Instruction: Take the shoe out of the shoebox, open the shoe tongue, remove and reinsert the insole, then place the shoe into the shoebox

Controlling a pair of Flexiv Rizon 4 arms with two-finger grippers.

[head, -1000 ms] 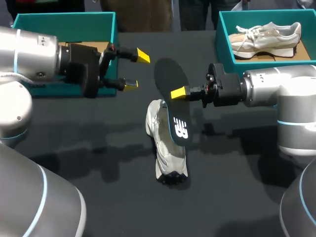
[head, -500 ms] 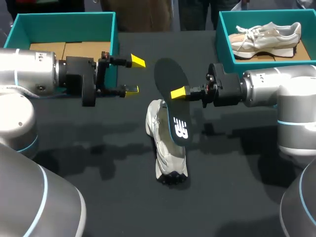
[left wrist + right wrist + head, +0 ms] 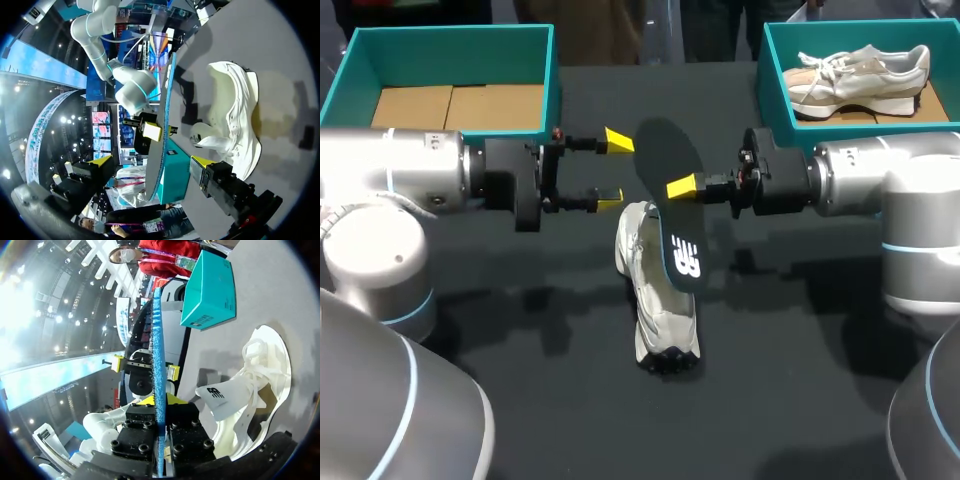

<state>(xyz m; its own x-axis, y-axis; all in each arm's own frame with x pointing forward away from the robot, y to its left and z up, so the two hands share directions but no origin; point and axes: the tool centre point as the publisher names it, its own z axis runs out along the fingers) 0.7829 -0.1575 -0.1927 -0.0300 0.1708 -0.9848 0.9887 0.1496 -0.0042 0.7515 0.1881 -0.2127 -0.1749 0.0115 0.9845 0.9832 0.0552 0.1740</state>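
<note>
Gripping insole (image 3: pixel 660 155): right end effector (image 3: pixel 159 405), clamp plain in wrist and head views; left end effector (image 3: pixel 614 170) gapes, empty.

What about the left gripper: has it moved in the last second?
Yes. The left gripper moved away from the left shoebox, closer to the black insole.

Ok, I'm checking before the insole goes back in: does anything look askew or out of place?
The white sneaker appears upright on the black table. The black insole is out of it, held in the right gripper, as the task expects. Nothing looks damaged.
</note>
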